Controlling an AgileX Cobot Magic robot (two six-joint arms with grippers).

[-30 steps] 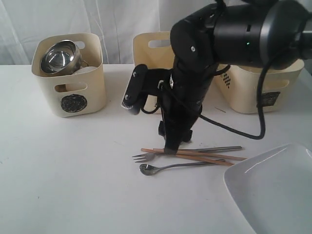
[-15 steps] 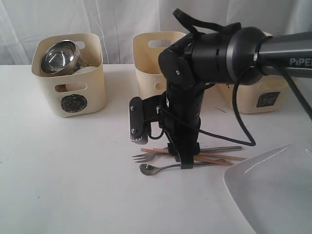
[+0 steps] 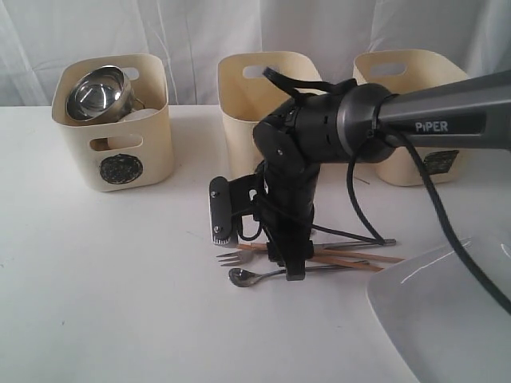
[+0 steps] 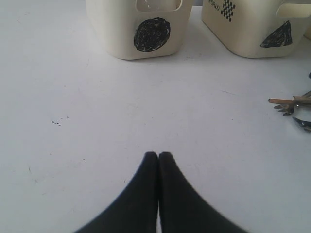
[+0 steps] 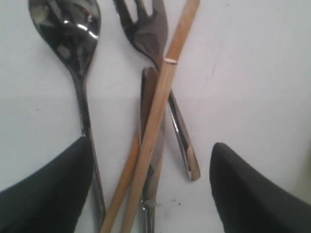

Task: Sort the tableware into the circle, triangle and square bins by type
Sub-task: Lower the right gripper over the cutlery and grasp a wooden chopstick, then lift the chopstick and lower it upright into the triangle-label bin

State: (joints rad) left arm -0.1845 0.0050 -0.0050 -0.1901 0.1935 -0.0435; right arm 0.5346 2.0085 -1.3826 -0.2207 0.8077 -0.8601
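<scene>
My right gripper (image 3: 292, 270) (image 5: 149, 145) is open and down at the table over the cutlery pile. Between its fingers (image 5: 53, 184) lie the wooden chopsticks (image 5: 160, 107) (image 3: 351, 259), the knife (image 5: 149, 92) (image 3: 363, 242) and the fork's handle. The fork (image 5: 146, 29) (image 3: 231, 258) and spoon (image 5: 65, 24) (image 3: 239, 276) have their heads just past the fingertips. The spoon's handle runs along one finger. The large white plate (image 3: 447, 319) sits at front right. My left gripper (image 4: 158, 156) is shut on nothing above bare table, facing the circle bin (image 4: 146, 29) and the triangle bin (image 4: 252, 29).
The circle bin (image 3: 120, 136) at back left holds a steel bowl (image 3: 96, 92) and other pieces. The triangle bin (image 3: 255, 88) stands behind my right arm and the square bin (image 3: 407, 80) at back right. A black cable (image 3: 355, 215) loops beside the cutlery.
My right arm has moved lower, bringing its open gripper down onto the cutlery pile. The square bin is now less hidden behind it. The cutlery has not moved.
</scene>
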